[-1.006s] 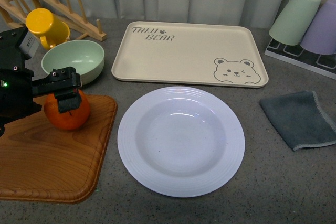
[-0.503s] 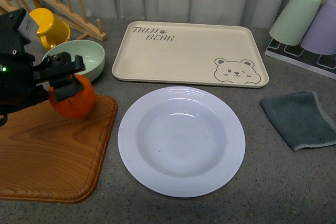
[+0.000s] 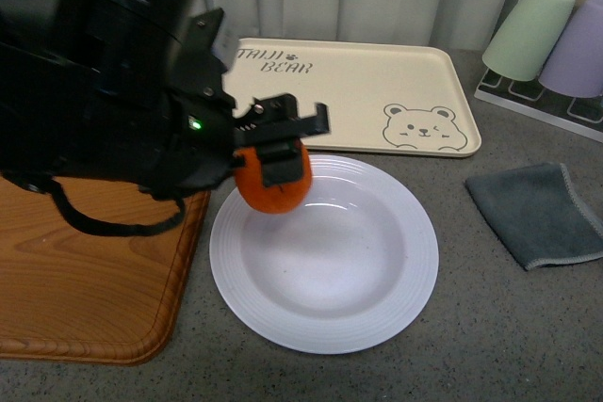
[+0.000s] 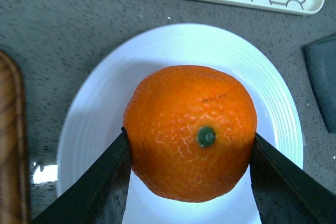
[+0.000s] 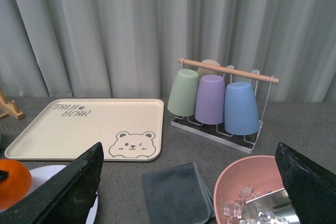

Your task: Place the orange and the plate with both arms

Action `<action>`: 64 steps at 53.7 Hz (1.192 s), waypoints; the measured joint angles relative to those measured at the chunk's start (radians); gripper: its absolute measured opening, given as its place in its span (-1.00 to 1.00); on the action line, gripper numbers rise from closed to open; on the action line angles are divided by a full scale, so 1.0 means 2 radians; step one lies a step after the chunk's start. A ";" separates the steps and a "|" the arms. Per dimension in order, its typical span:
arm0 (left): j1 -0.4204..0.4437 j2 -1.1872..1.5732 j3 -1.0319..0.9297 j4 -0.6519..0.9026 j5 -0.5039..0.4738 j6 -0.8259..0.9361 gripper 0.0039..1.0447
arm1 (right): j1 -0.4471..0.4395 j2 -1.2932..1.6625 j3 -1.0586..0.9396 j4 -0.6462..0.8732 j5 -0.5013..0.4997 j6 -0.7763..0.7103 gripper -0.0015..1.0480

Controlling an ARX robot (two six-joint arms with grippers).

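My left gripper [image 3: 279, 165] is shut on the orange [image 3: 271, 181], a round dimpled fruit with a green stem dot, and holds it in the air over the left part of the white ribbed plate [image 3: 377, 313]. In the left wrist view the orange [image 4: 190, 132] sits between both black fingers [image 4: 94, 187] with the plate [image 4: 286, 114] beneath it. My right gripper [image 5: 189, 182] is open and empty, off to the right and out of the front view; the orange [image 5: 13, 182] and the plate's edge [image 5: 38, 172] show at its far left.
A wooden cutting board [image 3: 85, 280] lies left of the plate. The beige bear tray [image 3: 339, 91] lies behind it. A grey cloth [image 3: 537, 214] and a cup rack [image 3: 551, 40] stand at the right. A pink bowl with ice [image 5: 247, 192] sits near the right gripper.
My left gripper has lifted the orange off the cutting board and carried it right, over the plate's left part. The arm now hides the green bowl and yellow mug.
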 joint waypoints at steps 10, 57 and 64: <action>-0.024 0.022 0.005 -0.005 -0.010 -0.009 0.08 | 0.000 0.000 0.000 0.000 0.000 0.000 0.83; -0.004 -0.074 -0.029 -0.020 -0.082 -0.011 0.88 | 0.000 0.000 0.000 0.000 0.000 0.000 0.83; 0.033 -0.158 -0.079 0.012 -0.106 -0.013 0.88 | 0.000 0.000 0.000 0.000 0.000 0.000 0.83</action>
